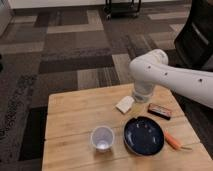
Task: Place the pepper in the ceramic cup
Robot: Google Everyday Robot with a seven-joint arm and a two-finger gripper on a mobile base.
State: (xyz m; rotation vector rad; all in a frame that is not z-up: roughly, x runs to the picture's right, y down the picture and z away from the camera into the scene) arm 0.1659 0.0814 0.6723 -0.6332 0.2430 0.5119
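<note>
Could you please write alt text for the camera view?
A white robot arm points its gripper down over the far side of a wooden table. The orange pepper lies near the right edge beside a blue dish, with the white ceramic cup on the dish's other side.

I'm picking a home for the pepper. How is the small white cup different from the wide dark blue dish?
The small white round cup is narrow; the wide dark blue dish is much broader. The cup has taller walls; the dish is shallow. The dish lies beside the slim orange-red pepper; the cup stands farther from it. Both are round and upright on the wooden table. The gripper hangs behind the dish.
</note>
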